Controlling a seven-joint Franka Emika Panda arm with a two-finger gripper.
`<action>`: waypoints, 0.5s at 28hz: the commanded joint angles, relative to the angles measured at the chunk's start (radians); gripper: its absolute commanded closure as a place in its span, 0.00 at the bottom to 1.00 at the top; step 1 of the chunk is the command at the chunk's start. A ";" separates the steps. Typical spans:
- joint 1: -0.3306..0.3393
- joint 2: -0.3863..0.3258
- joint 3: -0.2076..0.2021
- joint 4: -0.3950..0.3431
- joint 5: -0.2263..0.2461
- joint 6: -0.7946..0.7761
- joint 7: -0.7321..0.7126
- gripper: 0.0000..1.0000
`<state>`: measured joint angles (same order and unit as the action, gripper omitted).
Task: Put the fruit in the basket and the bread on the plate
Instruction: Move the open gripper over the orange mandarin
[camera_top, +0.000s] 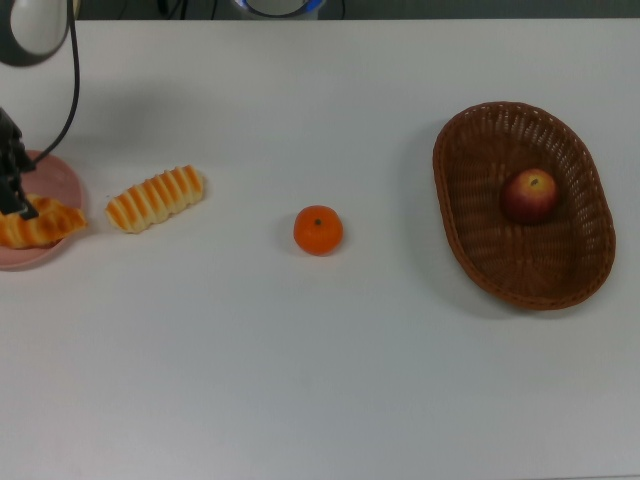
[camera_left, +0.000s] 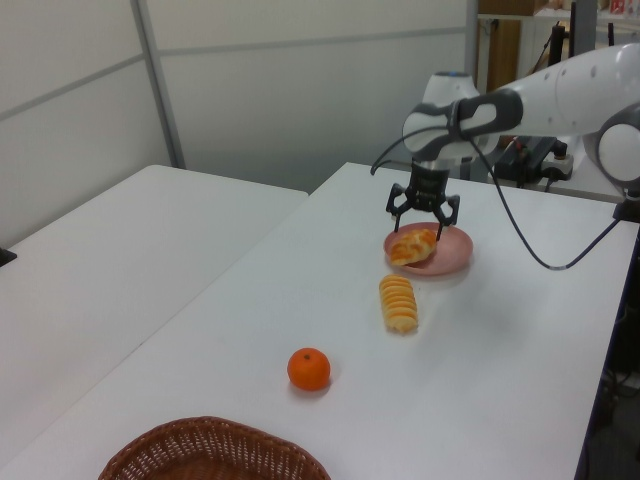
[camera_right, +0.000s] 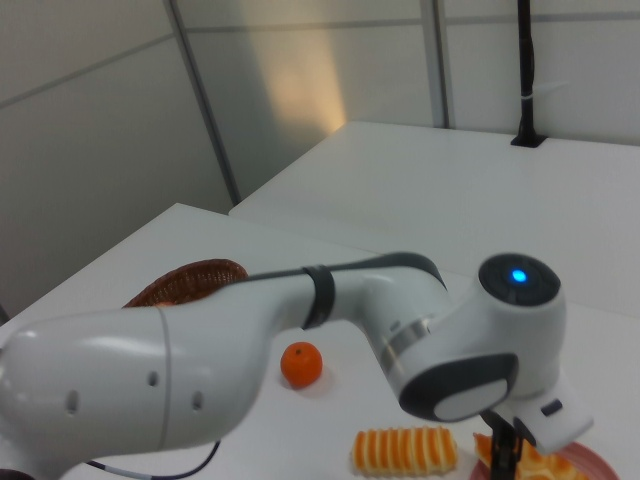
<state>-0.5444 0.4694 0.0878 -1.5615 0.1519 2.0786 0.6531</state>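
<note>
The croissant-like bread (camera_top: 40, 224) (camera_left: 412, 246) lies on the pink plate (camera_top: 30, 256) (camera_left: 456, 255) at the top view's far left. My gripper (camera_left: 422, 219) (camera_top: 14, 193) hangs open just above it, holding nothing. The striped roll (camera_top: 155, 198) (camera_left: 399, 303) (camera_right: 405, 451) rests on the table beside the plate. The orange mandarin (camera_top: 318, 230) (camera_left: 309, 369) (camera_right: 301, 364) sits mid-table. In the brown wicker basket (camera_top: 470, 225) (camera_left: 215, 455) at the top view's right lies the red apple (camera_top: 529, 195).
The white arm (camera_right: 250, 350) fills much of the right view, hiding part of the plate (camera_right: 592, 462). A black cable (camera_left: 540, 262) hangs from the arm over the table past the plate. A second white table (camera_left: 90, 250) stands at the left view's left.
</note>
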 joint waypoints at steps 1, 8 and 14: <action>0.014 -0.066 0.012 -0.022 0.021 -0.093 -0.075 0.00; 0.167 -0.063 0.023 -0.029 -0.003 -0.117 -0.127 0.00; 0.320 -0.061 0.023 -0.037 -0.084 -0.112 -0.150 0.00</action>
<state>-0.3250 0.4253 0.1246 -1.5771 0.1199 1.9722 0.5419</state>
